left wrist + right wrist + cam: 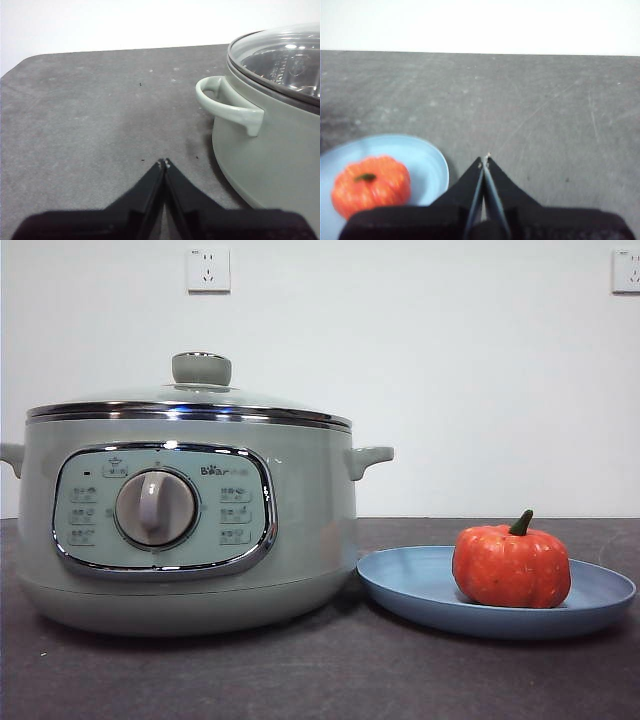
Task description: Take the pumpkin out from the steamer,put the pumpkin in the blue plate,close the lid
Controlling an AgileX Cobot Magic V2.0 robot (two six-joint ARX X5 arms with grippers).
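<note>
Both grippers, left (164,162) and right (485,159), sit closed and empty above the table (300,680). Pumpkin (511,566) rests in the blue plate (420,585) beside the steamer (300,520), lid (190,400) on.

A plain white wall (450,390) fills the background, evenly lit. Two white power sockets sit high on it, one (208,269) at about eleven o'clock, the other (626,270) at two o'clock, cut by the edge. Below runs a dark grey, faintly scuffed tabletop (330,680).
</note>
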